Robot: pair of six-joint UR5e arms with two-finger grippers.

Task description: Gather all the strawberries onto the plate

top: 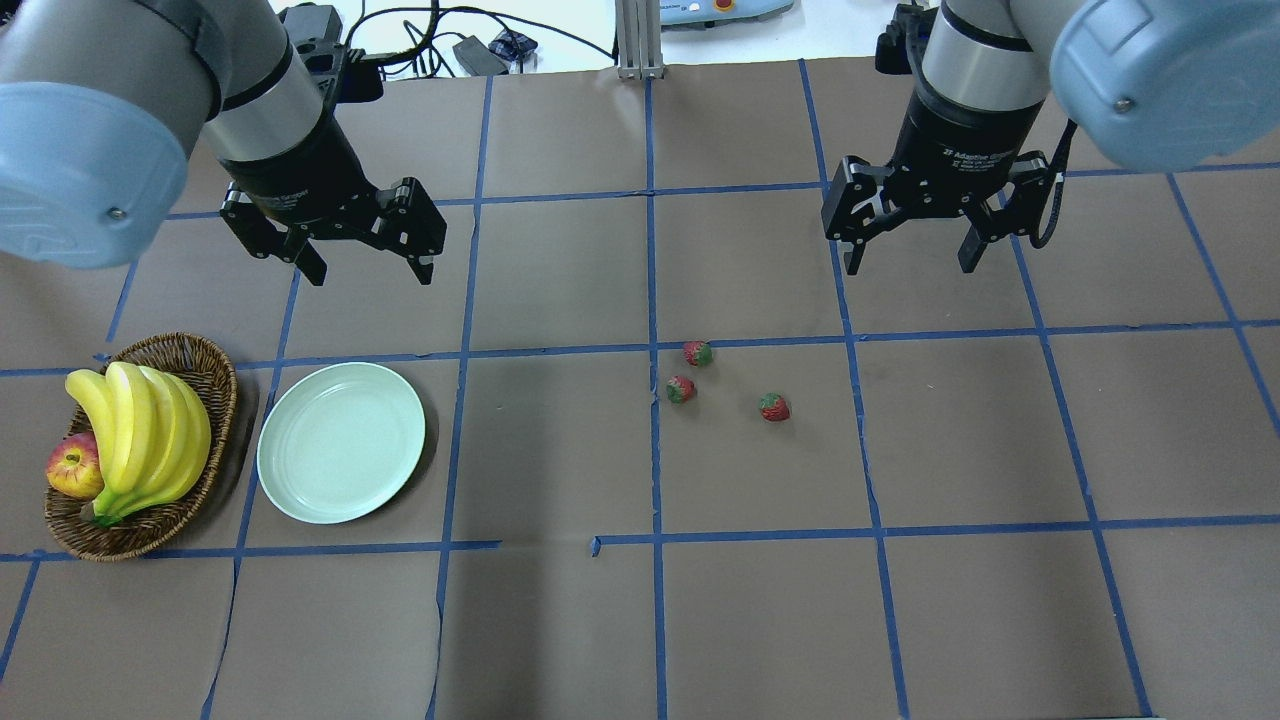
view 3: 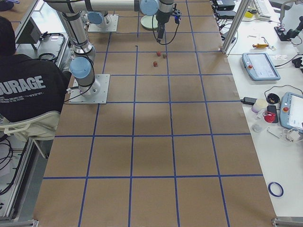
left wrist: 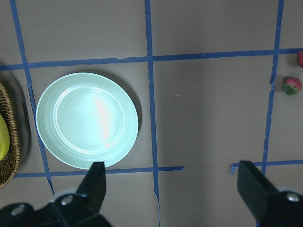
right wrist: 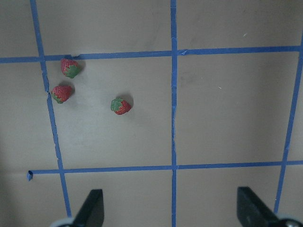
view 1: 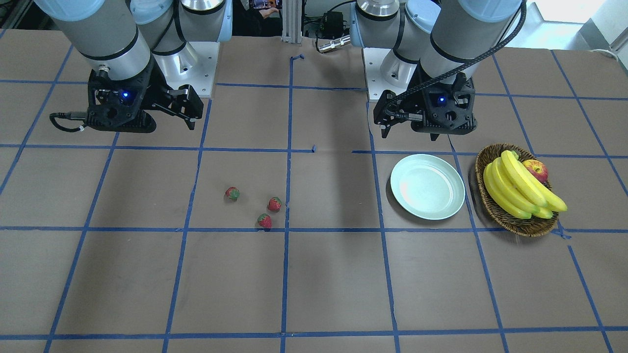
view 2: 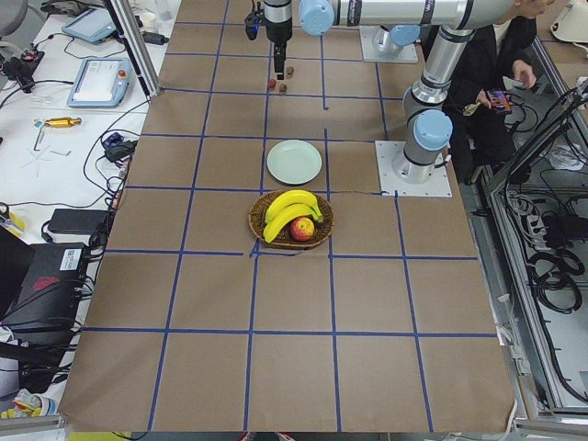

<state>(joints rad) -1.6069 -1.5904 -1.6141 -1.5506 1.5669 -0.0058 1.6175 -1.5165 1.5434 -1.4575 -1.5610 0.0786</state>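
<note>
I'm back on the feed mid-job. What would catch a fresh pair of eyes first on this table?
Three strawberries lie loose in a cluster near the middle of the table, on the right arm's side, none on the plate yet. The empty pale green plate sits on the left arm's side, beside a basket of bananas and an apple. The left claw and right claw hang open above the table, holding nothing.

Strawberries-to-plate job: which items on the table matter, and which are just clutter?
Belongs to the job:
- three strawberries, lying close together, none collected yet
- plate, empty

Just lying about:
- wicker basket beside the plate
- bananas in the basket
- apple in the basket
</note>
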